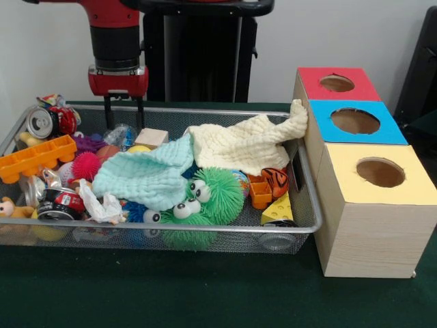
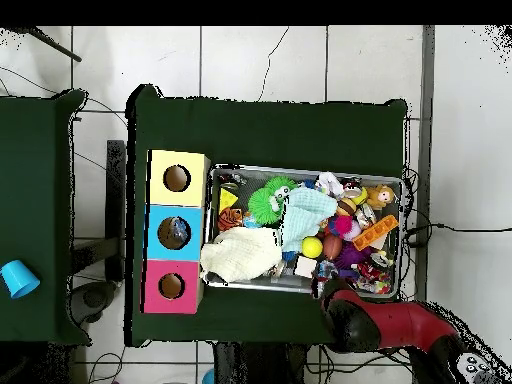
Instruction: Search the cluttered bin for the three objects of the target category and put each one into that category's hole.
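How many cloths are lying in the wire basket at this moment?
2. The mint green cloth lies in the middle of the basket, over toys. The cream cloth lies beside it, its corner reaching the blue box. More could be hidden underneath.

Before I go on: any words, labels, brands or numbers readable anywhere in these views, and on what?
None can be read.
Crushed drink cans at the wire basket's left end: printing shows, too blurred to read.
Clear plastic bottle below the gripper: blue label, text too small.
Red, blue and yellow hole boxes: no lettering.
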### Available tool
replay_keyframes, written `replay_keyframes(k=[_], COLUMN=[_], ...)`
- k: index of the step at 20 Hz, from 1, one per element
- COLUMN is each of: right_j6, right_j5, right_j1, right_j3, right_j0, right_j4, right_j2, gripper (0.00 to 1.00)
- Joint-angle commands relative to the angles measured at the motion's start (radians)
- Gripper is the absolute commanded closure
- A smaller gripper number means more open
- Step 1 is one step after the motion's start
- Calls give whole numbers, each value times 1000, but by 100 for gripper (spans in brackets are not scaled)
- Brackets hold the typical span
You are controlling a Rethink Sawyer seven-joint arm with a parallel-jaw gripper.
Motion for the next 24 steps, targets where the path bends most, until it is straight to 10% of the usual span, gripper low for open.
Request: replay_keyframes(k=[1,24], right_j6=[63,6], right_j5=[-2,26], right_j1=[50,49], right_j3=[-72,-64], right_j0=[2,-68], right_j4=[1,-5], right_j2=[9,71], gripper=[0,0])
